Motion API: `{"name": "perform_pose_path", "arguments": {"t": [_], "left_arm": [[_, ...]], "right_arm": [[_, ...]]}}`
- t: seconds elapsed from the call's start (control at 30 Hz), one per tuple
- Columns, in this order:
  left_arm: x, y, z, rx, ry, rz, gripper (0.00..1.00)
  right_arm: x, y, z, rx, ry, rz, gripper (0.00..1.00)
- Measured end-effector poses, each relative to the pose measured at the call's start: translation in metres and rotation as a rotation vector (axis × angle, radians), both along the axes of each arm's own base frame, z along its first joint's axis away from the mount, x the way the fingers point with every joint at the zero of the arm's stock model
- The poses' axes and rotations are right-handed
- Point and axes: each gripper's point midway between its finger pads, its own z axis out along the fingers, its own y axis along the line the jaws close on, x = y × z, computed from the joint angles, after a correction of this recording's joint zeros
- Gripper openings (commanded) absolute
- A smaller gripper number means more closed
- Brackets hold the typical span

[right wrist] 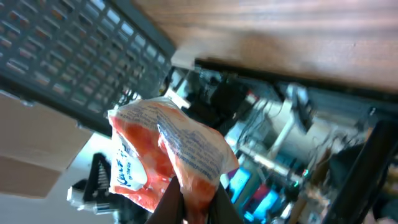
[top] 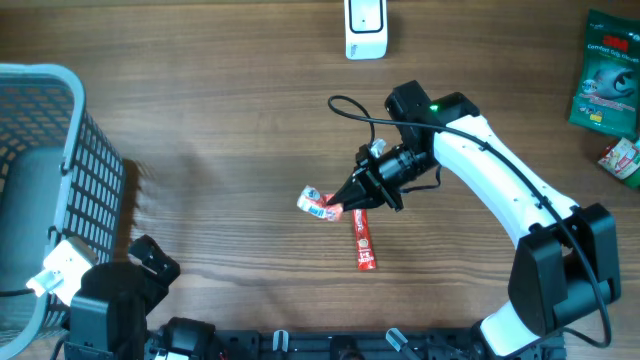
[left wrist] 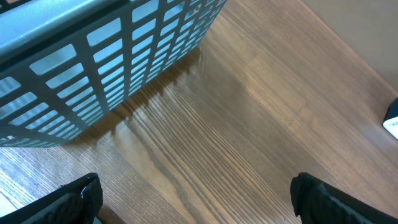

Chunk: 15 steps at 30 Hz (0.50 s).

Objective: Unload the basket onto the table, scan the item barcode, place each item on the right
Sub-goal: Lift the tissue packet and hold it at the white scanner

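Packet position: we find the red-and-white crinkled plastic packet (top: 316, 203) pinched at one end by the right fingers (top: 343, 205), which are closed on it, over the middle of the brown wood-grain bench (top: 220, 120). We can tell that it clears the surface. A slim red foil stick pack (top: 364, 243) lies flat just beside it. The white plastic scanner (top: 366, 28) sits at the far edge, well apart. The left fingers (left wrist: 71, 200) are spread wide and empty, beside the grey plastic mesh basket (top: 45, 150).
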Motion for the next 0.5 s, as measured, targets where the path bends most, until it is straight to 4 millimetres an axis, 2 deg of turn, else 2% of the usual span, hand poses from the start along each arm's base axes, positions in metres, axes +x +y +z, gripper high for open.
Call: {"name": "perform_pose_path", "arguments": {"t": [0.13,0.3,0.4,0.5], "left_arm": [[0.0,0.0,0.0,0.0,-0.001,0.0,1.0],[0.0,0.0,0.0,0.0,0.0,0.0,1.0],[0.0,0.0,0.0,0.0,0.0,0.0,1.0],[0.0,0.0,0.0,0.0,0.0,0.001,1.0]], "right_arm": [[0.033,0.006,-0.012,-0.009,-0.214,-0.01,0.04],[0.103,0.005,-0.026,-0.104,-0.641,-0.04,0.04],[0.157,-0.01,-0.029,-0.27,-0.936,-0.083,0.04],[0.196,-0.032,-0.025,-0.441,-1.106,-0.154,0.05]]}}
